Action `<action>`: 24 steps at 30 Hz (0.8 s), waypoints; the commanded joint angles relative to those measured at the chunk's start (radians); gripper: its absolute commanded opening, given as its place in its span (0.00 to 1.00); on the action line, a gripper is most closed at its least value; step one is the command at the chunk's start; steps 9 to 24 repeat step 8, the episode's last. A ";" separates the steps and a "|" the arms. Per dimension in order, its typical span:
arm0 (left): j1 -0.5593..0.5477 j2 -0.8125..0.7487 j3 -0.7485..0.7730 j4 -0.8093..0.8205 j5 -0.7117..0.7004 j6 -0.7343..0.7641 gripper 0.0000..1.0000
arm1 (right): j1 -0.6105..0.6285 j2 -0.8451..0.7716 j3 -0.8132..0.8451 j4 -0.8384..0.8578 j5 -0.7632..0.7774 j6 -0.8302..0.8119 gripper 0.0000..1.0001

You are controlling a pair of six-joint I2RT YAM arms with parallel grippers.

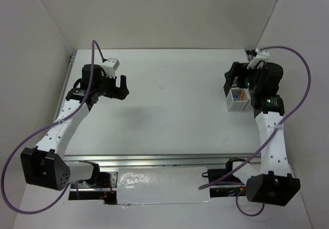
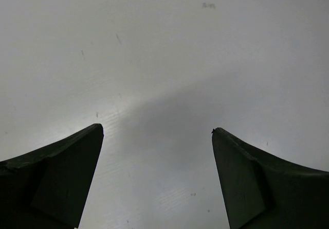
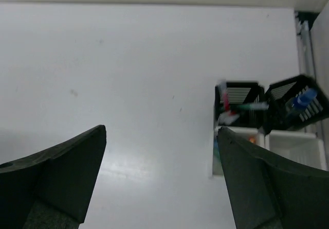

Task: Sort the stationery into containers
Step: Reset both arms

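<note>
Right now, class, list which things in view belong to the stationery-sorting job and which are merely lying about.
Belong to the job: containers; pens in one black bin; blue item in another; orange piece in a white one.
Just there: purple cables; table.

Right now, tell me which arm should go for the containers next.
Right. The right gripper hangs open close to the containers, which its wrist camera sees. The left gripper, also open, sits across the table with only bare surface in its view.
</note>
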 commanded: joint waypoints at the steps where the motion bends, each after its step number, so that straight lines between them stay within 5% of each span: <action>1: 0.003 -0.081 -0.071 0.041 -0.049 -0.041 0.99 | 0.007 -0.098 -0.141 -0.093 -0.043 -0.074 0.95; 7: 0.008 -0.166 -0.188 0.089 -0.107 -0.035 0.99 | 0.007 -0.324 -0.324 -0.071 -0.045 -0.132 0.97; 24: 0.006 -0.175 -0.193 0.090 -0.115 -0.032 0.99 | 0.008 -0.332 -0.326 -0.076 -0.052 -0.135 0.97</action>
